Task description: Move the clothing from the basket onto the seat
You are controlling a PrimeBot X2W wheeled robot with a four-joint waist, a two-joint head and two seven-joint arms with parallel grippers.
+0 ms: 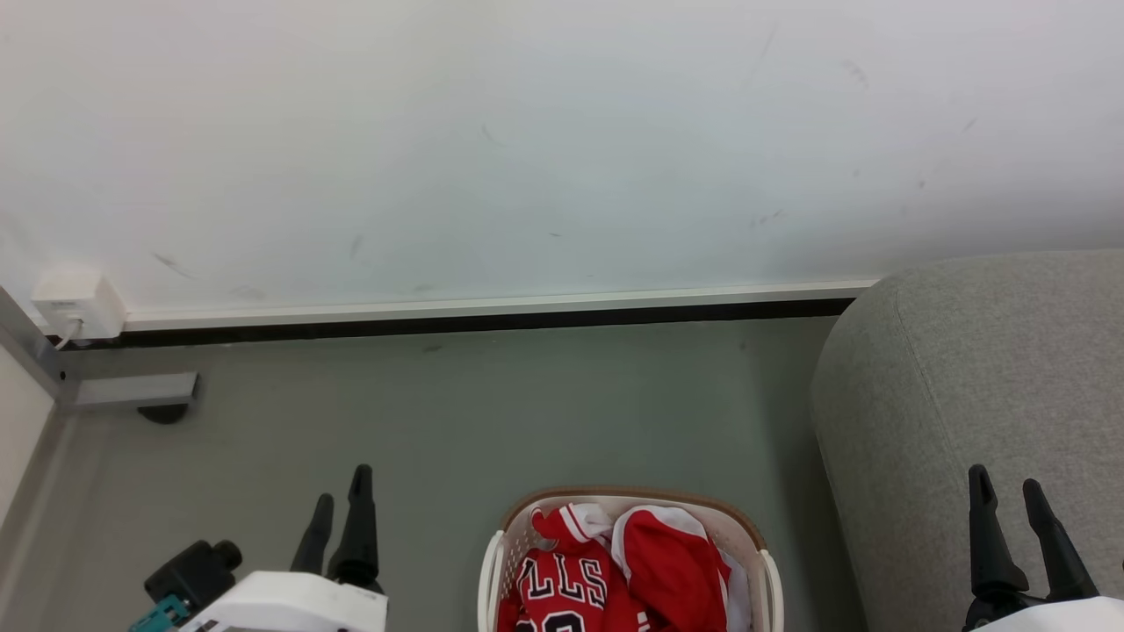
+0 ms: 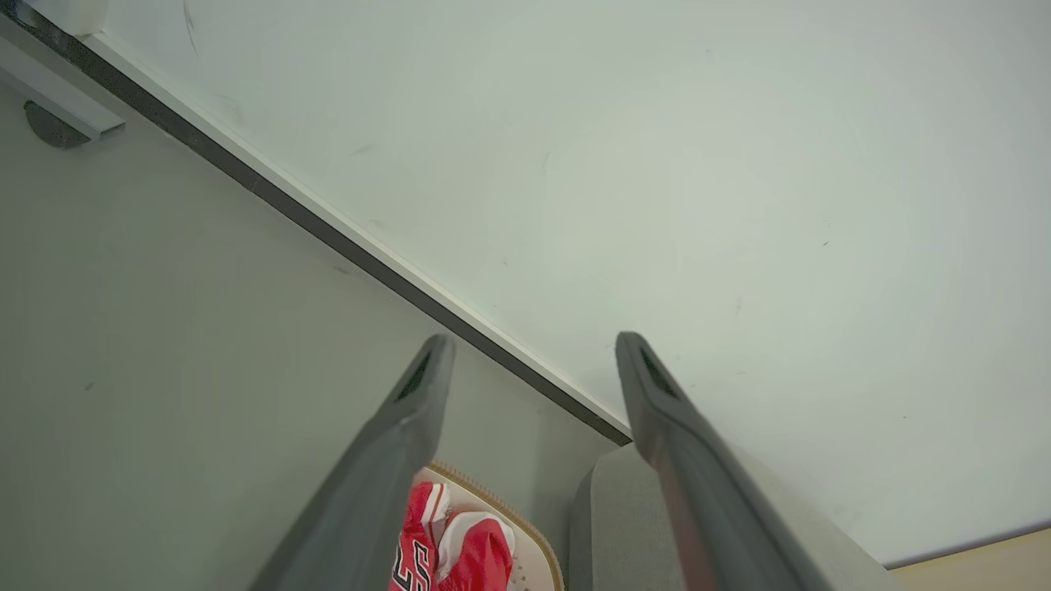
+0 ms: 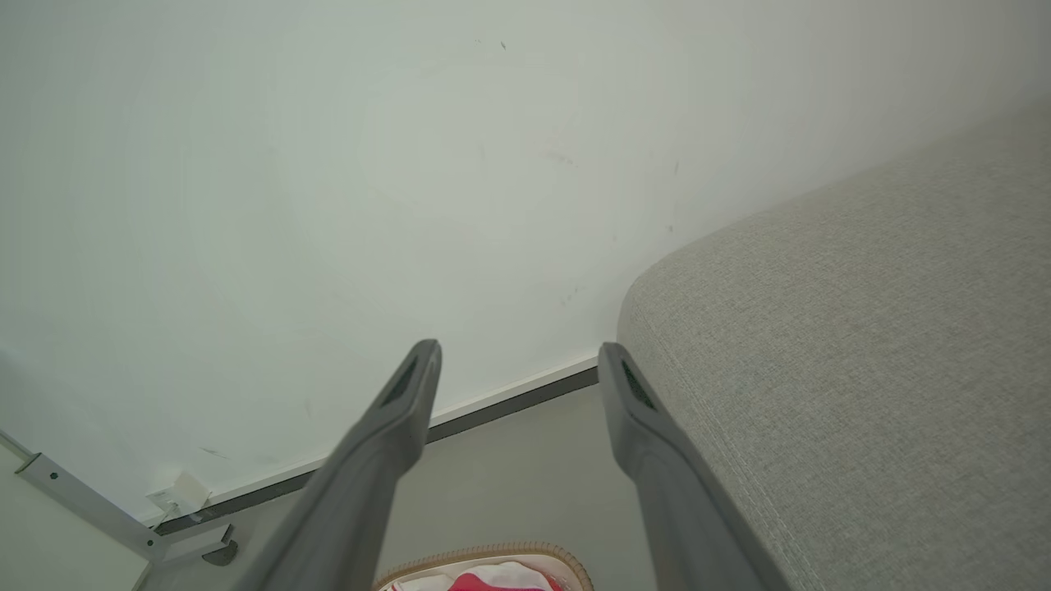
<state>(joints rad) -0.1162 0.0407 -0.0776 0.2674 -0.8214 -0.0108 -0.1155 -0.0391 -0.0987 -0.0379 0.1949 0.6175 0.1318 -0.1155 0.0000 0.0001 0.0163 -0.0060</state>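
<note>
The cream basket [image 1: 757, 537] with a brown rim stands on the floor at the bottom centre of the head view. Red clothing [image 1: 615, 570] with white trim fills it; black-and-white lettering shows on the jersey [image 1: 562, 584]. The grey seat [image 1: 975, 377] rises just right of the basket. My left gripper [image 1: 341, 496] is open over the floor left of the basket, holding nothing. My right gripper [image 1: 1005, 491] is open in front of the seat. The left wrist view shows my left gripper [image 2: 532, 349], the basket [image 2: 538, 538], the clothing [image 2: 460, 554] and the seat [image 2: 624, 517]. The right wrist view shows my right gripper [image 3: 517, 357], the basket [image 3: 493, 552] and the seat [image 3: 862, 345].
A white wall [image 1: 562, 132] with a dark baseboard [image 1: 474, 320] runs behind the grey floor [image 1: 492, 412]. A white socket box [image 1: 77, 303] and a metal frame foot [image 1: 132, 391] sit at the far left.
</note>
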